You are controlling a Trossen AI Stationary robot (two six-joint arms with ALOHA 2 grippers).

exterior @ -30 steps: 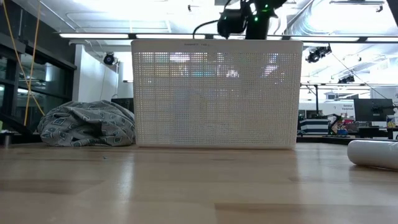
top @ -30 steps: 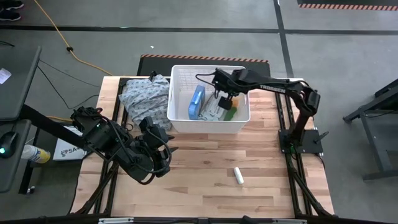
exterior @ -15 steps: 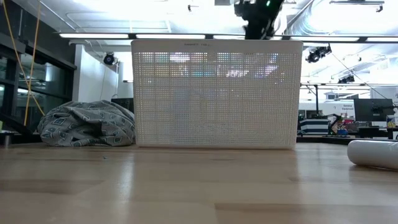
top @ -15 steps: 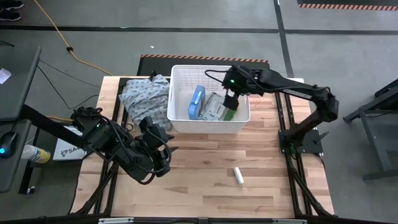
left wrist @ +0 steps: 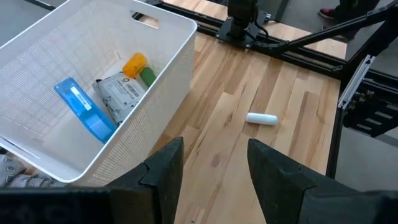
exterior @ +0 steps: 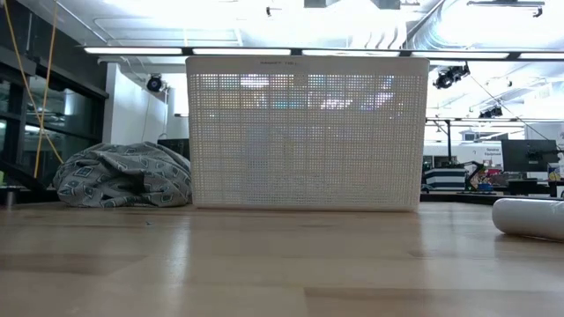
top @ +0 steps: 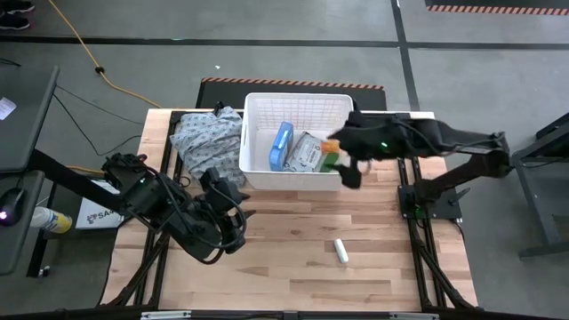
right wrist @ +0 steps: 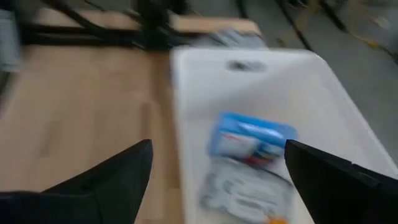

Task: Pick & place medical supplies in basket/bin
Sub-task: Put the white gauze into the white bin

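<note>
The white basket (top: 298, 107) stands at the table's far middle. Inside lie the blue-white packet (top: 282, 147), the grey-white pack (top: 307, 153), the orange-capped vial (top: 331, 145) and the green bar (top: 331, 162). The white tube (top: 340, 251) lies on the bare wood, nearer than the basket. My right gripper (top: 349, 175) hovers open and empty over the basket's near right corner. In its wrist view the right gripper (right wrist: 214, 180) looks down on the packet (right wrist: 249, 138). My left gripper (left wrist: 214, 180) waits open over the table's left near part, facing the basket (left wrist: 180, 37) and the tube (left wrist: 262, 119).
A grey patterned cloth (top: 204, 133) lies bunched against the basket's left side, also seen in the low view (exterior: 123, 176). The right arm's base (top: 431, 200) stands at the table's right edge. Bare wood stretches around the tube between the basket and the near edge.
My right gripper has drawn out from over the basket's inside toward its near right corner, and its arm no longer shows above the basket's rim in the low view. The orange-capped vial now lies uncovered in the basket beside the green bar.
</note>
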